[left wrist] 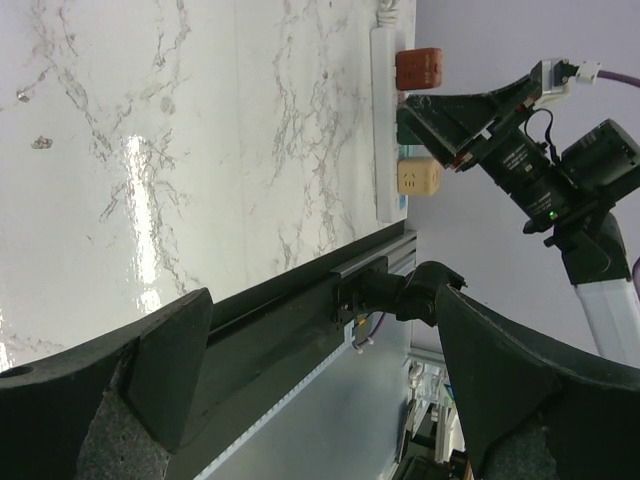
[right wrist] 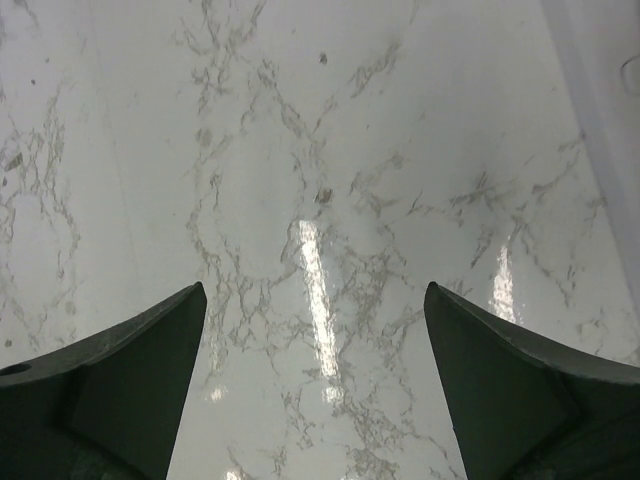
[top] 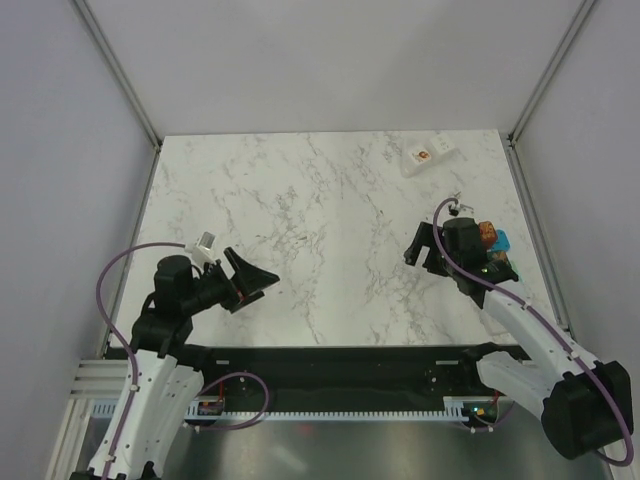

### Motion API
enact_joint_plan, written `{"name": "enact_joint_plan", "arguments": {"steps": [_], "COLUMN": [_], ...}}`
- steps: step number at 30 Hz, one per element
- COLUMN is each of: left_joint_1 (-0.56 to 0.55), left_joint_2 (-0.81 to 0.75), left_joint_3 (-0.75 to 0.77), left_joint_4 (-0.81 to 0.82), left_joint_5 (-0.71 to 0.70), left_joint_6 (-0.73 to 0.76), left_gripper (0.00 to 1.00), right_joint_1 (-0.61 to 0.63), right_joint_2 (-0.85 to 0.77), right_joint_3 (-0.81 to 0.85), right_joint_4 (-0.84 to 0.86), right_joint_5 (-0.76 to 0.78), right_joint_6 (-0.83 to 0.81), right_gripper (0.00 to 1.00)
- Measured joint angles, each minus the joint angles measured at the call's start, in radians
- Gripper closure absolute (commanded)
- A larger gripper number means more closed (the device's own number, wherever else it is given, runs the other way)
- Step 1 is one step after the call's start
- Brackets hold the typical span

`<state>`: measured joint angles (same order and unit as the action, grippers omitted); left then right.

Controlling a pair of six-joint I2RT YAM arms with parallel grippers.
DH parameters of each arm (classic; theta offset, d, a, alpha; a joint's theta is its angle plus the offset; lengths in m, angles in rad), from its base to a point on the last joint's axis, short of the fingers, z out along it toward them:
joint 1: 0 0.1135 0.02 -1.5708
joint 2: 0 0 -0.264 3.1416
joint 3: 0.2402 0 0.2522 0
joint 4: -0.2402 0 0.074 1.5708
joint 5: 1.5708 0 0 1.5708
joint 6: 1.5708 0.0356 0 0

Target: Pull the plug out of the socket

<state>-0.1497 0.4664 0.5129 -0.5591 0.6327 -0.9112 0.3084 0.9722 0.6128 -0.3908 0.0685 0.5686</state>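
In the left wrist view a white power strip, the socket, lies along the table's right edge. It carries a red-orange plug, a cream plug and a green one partly behind the right arm. From above, the orange plug, a blue piece and part of the green plug show beside the right wrist. My right gripper is open over bare marble, just left of the strip. My left gripper is open near the table's front left, holding nothing.
A small white block with a red mark lies at the far right of the marble table. Aluminium frame posts rise at the back corners. A black rail runs along the front edge.
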Motion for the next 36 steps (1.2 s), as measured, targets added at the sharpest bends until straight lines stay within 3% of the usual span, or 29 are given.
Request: {"name": "enact_joint_plan", "arguments": {"steps": [10,21,27,36], "left_joint_1": [0.000,0.003,0.003,0.003], "left_joint_2": [-0.036,-0.029,-0.019,0.029], "left_joint_3": [0.002,0.060,0.070,0.070], "left_joint_4": [-0.042,-0.045,-0.045,-0.040], "left_joint_5": [-0.008,0.032,0.023,0.005], "left_joint_6": [0.001,0.050,0.055,0.065], "left_gripper": [0.03,0.09,0.09,0.09], "right_joint_1": [-0.099,-0.238,-0.232,-0.166], "right_joint_2": [0.269,0.839,1.131,1.295], "right_joint_3": [0.269,0.728,0.994,1.228], "right_joint_4": [0.053,0.256,0.264,0.211], "right_joint_5": [0.175,0.076,0.072,0.205], "right_joint_6": [-0.052,-0.055,0.034,0.136], "right_gripper": [0.02,0.02,0.02,0.02]}}
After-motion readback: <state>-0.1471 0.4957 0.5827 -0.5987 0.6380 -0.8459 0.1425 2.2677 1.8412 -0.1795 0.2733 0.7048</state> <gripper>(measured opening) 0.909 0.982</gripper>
